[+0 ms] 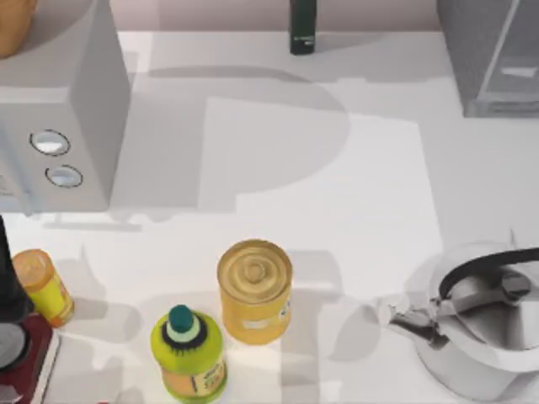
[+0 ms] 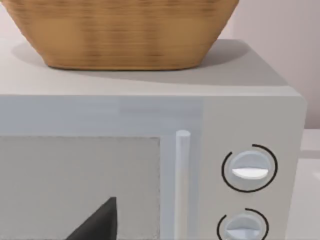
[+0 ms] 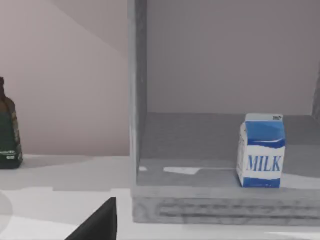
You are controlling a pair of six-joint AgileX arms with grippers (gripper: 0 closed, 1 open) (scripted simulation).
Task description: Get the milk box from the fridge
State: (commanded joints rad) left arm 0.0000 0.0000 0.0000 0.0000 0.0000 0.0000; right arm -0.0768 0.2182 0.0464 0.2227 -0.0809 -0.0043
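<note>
Counted on the table: one fridge (image 1: 493, 59), one milk box (image 3: 260, 150) on its floor. One microwave (image 1: 55, 109) with two dials (image 1: 50, 142), one basket (image 2: 120, 30) on top. One green bottle (image 1: 302, 27). One yellow can (image 1: 254, 290). One green-capped bottle (image 1: 189, 353). One small orange jar (image 1: 42, 286). One kettle (image 1: 480, 324). One dark red object (image 1: 18, 353) at left edge, kind unclear.

The milk box (image 3: 260, 150) standing in the fridge (image 3: 137, 100) reads "MILK" in blue capitals. Labels on other containers are unreadable.
</note>
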